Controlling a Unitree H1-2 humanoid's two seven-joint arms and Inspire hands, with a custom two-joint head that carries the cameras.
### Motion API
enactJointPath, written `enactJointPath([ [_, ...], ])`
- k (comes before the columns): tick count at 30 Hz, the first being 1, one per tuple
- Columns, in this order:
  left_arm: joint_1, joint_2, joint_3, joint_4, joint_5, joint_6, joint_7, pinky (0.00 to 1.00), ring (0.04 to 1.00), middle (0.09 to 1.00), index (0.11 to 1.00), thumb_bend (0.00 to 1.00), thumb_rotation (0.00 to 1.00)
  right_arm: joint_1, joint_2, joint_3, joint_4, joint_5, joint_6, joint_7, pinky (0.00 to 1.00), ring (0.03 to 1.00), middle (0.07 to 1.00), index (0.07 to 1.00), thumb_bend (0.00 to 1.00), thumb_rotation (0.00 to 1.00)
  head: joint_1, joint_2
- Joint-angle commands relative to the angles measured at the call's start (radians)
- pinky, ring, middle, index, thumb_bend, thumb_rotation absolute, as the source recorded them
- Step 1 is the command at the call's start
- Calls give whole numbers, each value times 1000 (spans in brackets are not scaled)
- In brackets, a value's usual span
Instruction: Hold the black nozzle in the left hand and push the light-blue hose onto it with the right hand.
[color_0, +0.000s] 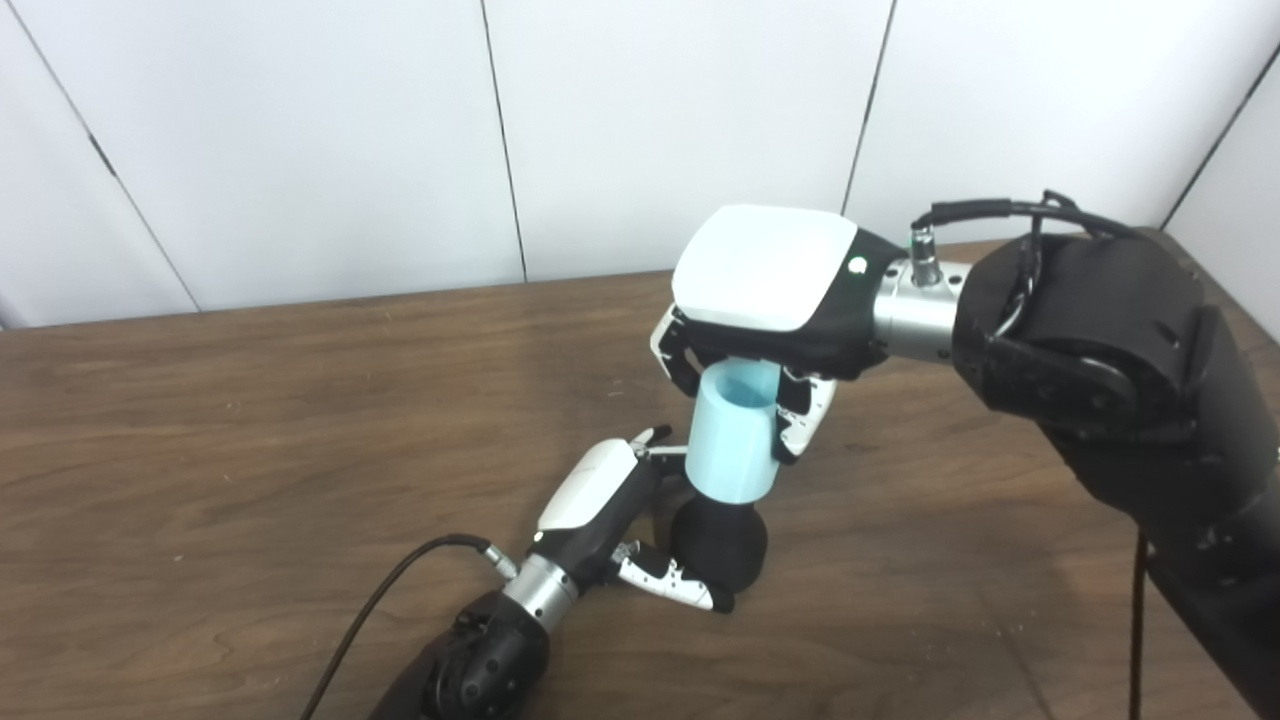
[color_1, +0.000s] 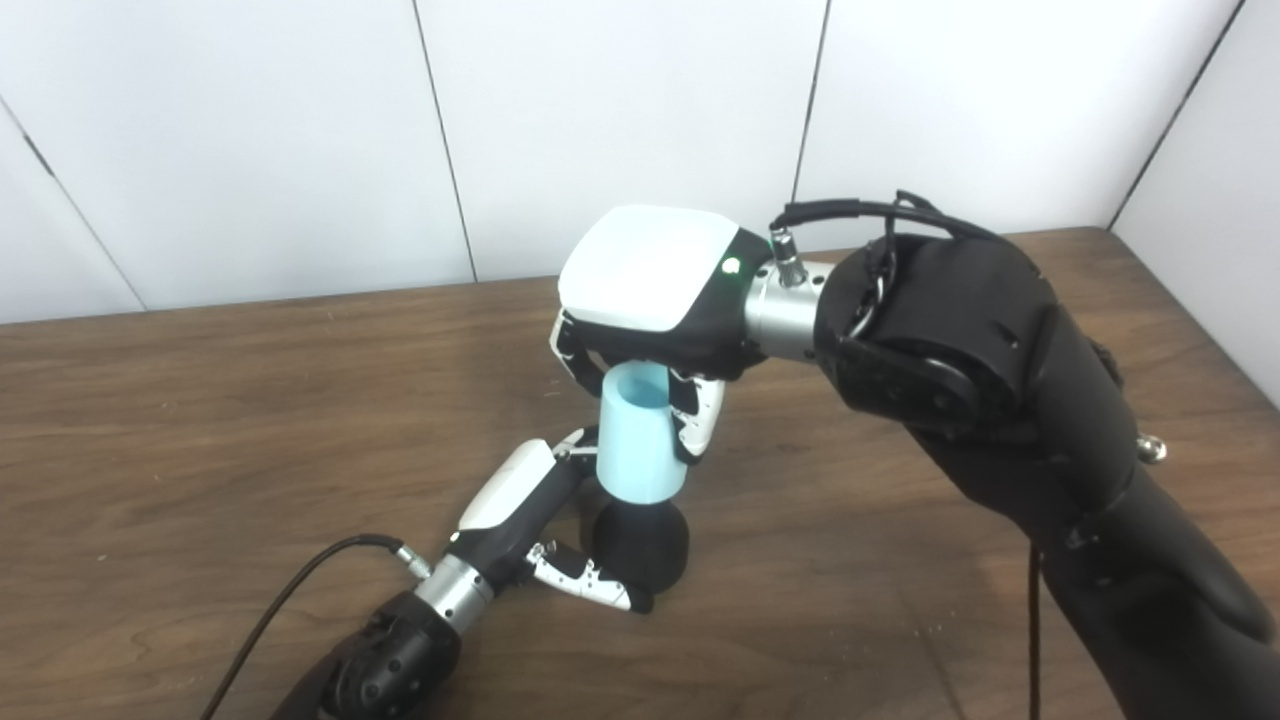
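both hands meet mid-table: the left hand (color_0: 600, 500) wraps its fingers round the black nozzle (color_0: 720, 540) standing on the wooden table (color_0: 250, 450), and the right hand (color_0: 765, 290) grips the upright light-blue hose (color_0: 732, 435) from above, seated on it. no readable writing shows.

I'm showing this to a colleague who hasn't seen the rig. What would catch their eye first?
The light-blue hose stands upright mid-table on the black nozzle, bright against the dark wood. The right hand grips its top from above, while the left hand holds the nozzle at the table.
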Motion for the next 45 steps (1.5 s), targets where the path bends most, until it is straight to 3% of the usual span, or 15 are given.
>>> enactJointPath([
  [1,83,27,-51,63,43,85,-112,968,728,545,443,515,0,-19,-19,-25,-13,-24,-14,-33,288,371,484,523,515,0,0,1],
  [9,81,26,-52,66,45,85,-111,964,728,545,443,515,0,18,-8,-35,-12,-12,-42,-71,294,391,510,494,517,0,-1,3],
  [19,80,24,-51,67,44,87,-110,966,730,546,443,515,0,16,15,-40,-39,70,-8,-72,255,369,485,513,516,0,-1,2],
  [29,80,22,-52,72,44,86,-107,947,728,546,443,515,0,-15,35,-28,-56,84,5,-46,260,368,479,517,516,0,0,2],
  [45,81,26,-51,63,44,89,-112,950,728,545,443,515,0,15,19,-26,-41,115,-32,-65,273,392,501,498,518,0,0,9],
])
